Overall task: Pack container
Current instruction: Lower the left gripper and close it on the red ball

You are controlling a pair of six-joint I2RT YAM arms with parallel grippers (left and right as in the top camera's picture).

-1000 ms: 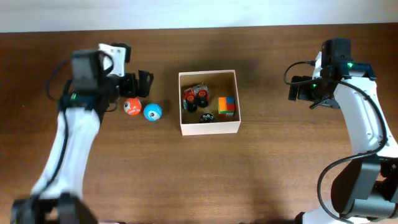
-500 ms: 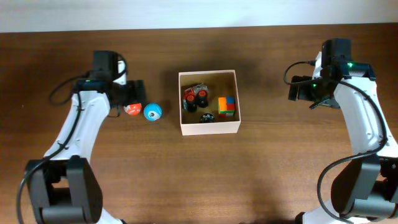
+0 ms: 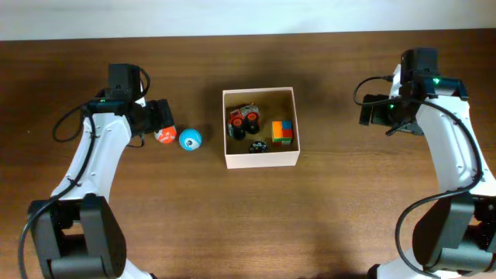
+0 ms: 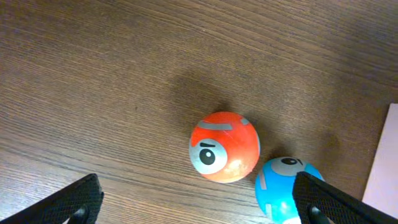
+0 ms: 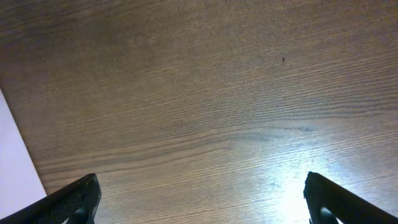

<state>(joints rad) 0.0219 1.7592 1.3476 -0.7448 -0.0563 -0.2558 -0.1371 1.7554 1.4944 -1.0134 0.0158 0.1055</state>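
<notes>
so the left pincer hangs over the orange ball, fingers spread wide with nothing in them, and the ball sits roughly centred between the two tips in the wrist view. the blue ball is just beside it, close to touching, on the side toward the container. the container is in the middle of the table, to the right of both balls, with a toy car and a coloured block already inside.

my take: go for the orange one first and drop straight down. the tricky bit looks like the finger nearest the blue ball, which could land on it or flick it away. balls roll, so i'd close slowly around the widest part, not up top.

the right pincer is well off to the other side, wide open too, nothing held, only bare wood under it.
</notes>
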